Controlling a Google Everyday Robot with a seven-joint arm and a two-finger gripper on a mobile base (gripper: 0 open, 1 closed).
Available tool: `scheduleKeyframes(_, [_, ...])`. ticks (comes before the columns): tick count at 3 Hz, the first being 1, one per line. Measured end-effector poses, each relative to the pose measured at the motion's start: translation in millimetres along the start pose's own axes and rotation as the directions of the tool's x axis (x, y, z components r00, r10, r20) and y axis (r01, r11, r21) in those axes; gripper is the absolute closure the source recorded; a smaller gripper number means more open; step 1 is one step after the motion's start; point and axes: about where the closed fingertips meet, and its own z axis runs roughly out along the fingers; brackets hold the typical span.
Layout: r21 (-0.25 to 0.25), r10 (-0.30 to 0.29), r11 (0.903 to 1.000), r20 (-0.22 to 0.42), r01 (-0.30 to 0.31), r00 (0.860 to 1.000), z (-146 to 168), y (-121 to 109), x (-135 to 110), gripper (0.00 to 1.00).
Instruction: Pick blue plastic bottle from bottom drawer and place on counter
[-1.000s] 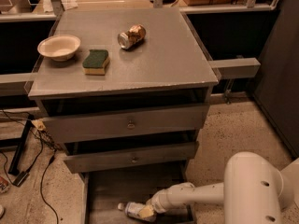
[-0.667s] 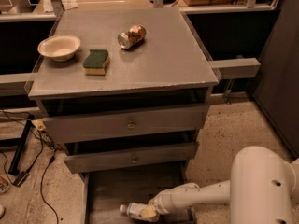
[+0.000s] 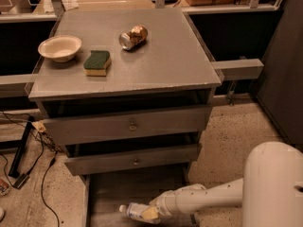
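Observation:
The blue plastic bottle (image 3: 134, 210) is held on its side above the grey floor of the open bottom drawer (image 3: 109, 193), white cap pointing left. My gripper (image 3: 150, 213) reaches in from the right at the end of the white arm and sits at the bottle's right end, over its label. The counter (image 3: 161, 56) is the grey cabinet top above the drawers.
On the counter stand a cream bowl (image 3: 59, 48), a green-and-yellow sponge (image 3: 97, 62) and a crushed gold-and-silver can (image 3: 133, 37). Two upper drawers (image 3: 128, 125) overhang the bottom drawer. Cables (image 3: 28, 164) lie on the floor at left. My white arm body (image 3: 272, 188) fills the lower right.
The arm and gripper have shifted slightly; the bottle has risen off the drawer floor with the gripper holding it.

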Motion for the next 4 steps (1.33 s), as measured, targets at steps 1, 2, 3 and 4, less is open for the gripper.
scheduleKeyframes(1, [-0.004,-0.011,0.9999,0.040,0.011,0.999,-28,18,-15,1.00])
scheduleKeyframes(2, [0.030,-0.032,0.9991,0.071,0.029,0.997,-64,27,-26,1.00])
scheduleKeyframes(3, [0.098,-0.044,0.9947,0.117,0.032,0.992,-105,25,-33,1.00])
scheduleKeyframes(4, [0.104,-0.040,0.9942,0.136,0.026,0.990,-108,27,-37,1.00])
